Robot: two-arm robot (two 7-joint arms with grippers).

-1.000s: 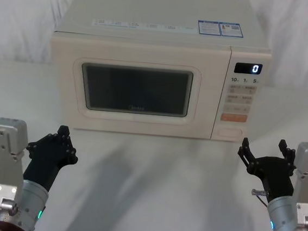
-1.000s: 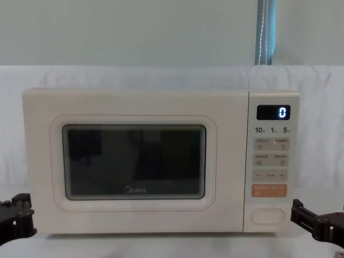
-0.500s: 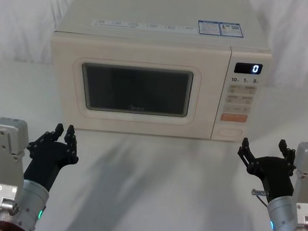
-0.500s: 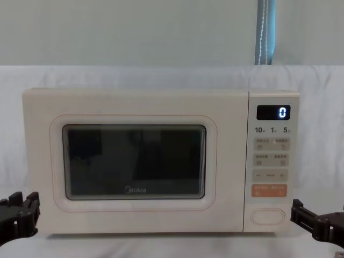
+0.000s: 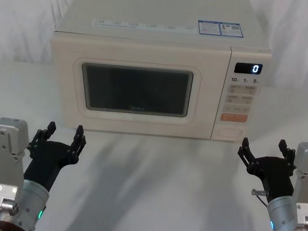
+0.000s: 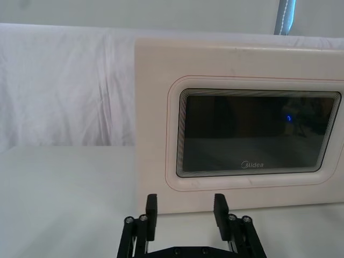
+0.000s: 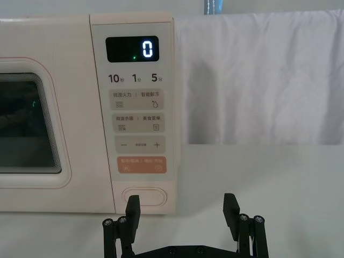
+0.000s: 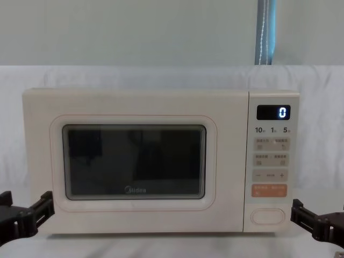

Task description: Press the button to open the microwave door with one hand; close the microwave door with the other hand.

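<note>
White cloth hangs behind the surface where our microwave door (image 5: 137, 89) sits closed, the button (image 7: 144, 196) low on its panel. Our left pincer (image 5: 62, 136) waits released before the door's lower left; our right pincer (image 5: 262, 148) spreads released near the button.

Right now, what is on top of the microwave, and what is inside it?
On top of the microwave lie flat printed stickers near the front edge, nothing else. Inside cannot be judged: the microwave door is shut and its dark window shows only reflections.
</note>
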